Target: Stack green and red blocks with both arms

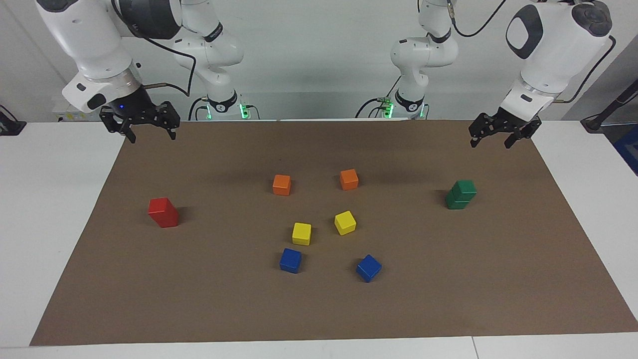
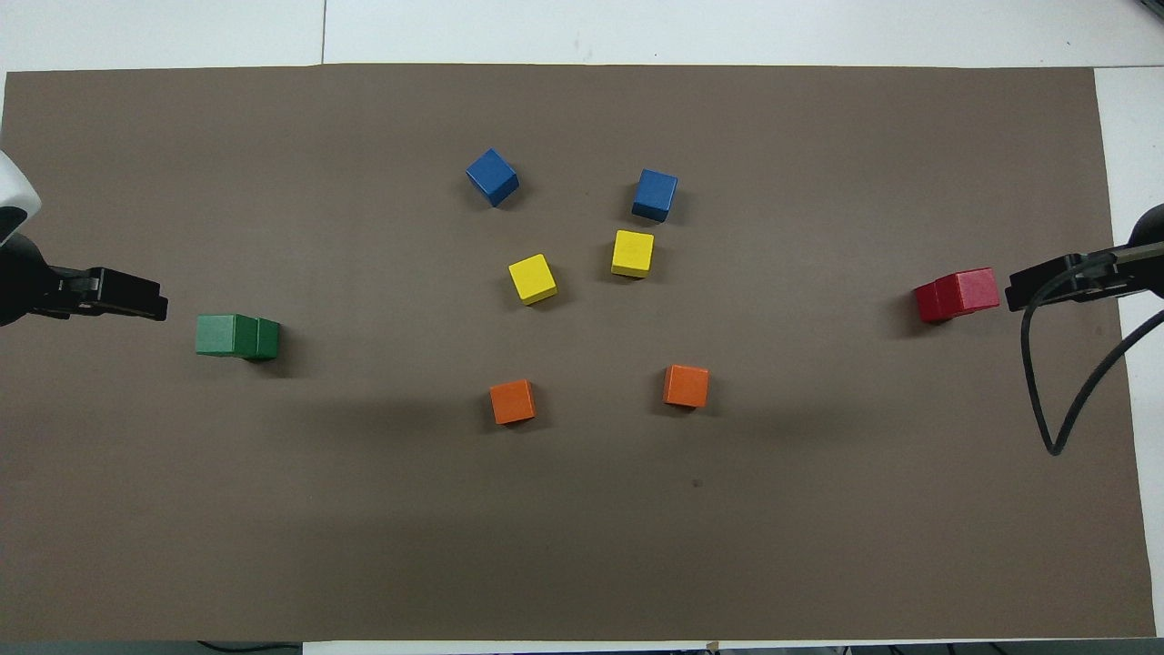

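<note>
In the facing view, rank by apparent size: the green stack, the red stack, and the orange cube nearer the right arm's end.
1. Red stack and green stack: look alike, no ranking.
2. Orange cube: smallest, a single block.

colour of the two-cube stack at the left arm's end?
Dark green: the green stack is one green cube on another, clearest in the facing view.
</note>
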